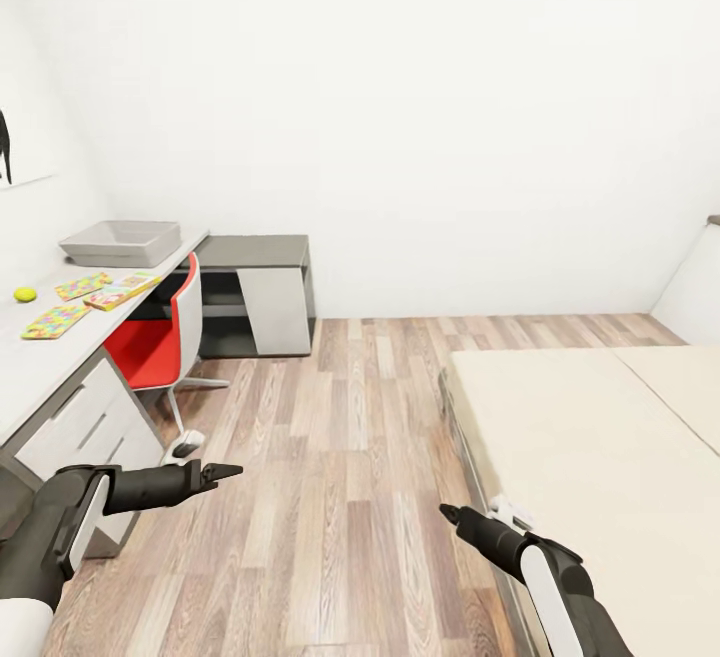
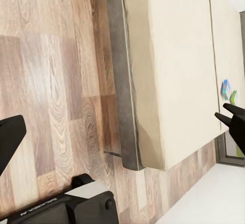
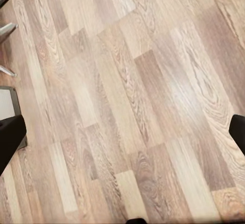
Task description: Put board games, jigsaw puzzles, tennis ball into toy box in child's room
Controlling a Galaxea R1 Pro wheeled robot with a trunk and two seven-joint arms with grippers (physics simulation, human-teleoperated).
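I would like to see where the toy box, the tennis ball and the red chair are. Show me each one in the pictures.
toy box [image 1: 88,253]: head view, on its near grey side wall.
tennis ball [image 1: 25,294]: head view, on the middle of the ball.
red chair [image 1: 143,349]: head view, on the red seat.

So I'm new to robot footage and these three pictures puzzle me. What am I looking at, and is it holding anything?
It is a simulated two-armed robot in a child's room. The big picture comes from its head camera: the left gripper and right gripper hang over the wood floor, both empty. The other two come from cameras near each gripper, looking along its fingers. On the table lie a grey toy box, a tennis ball, two jigsaw puzzles and a board game. A red chair stands beside the table, and the bed is at the right.
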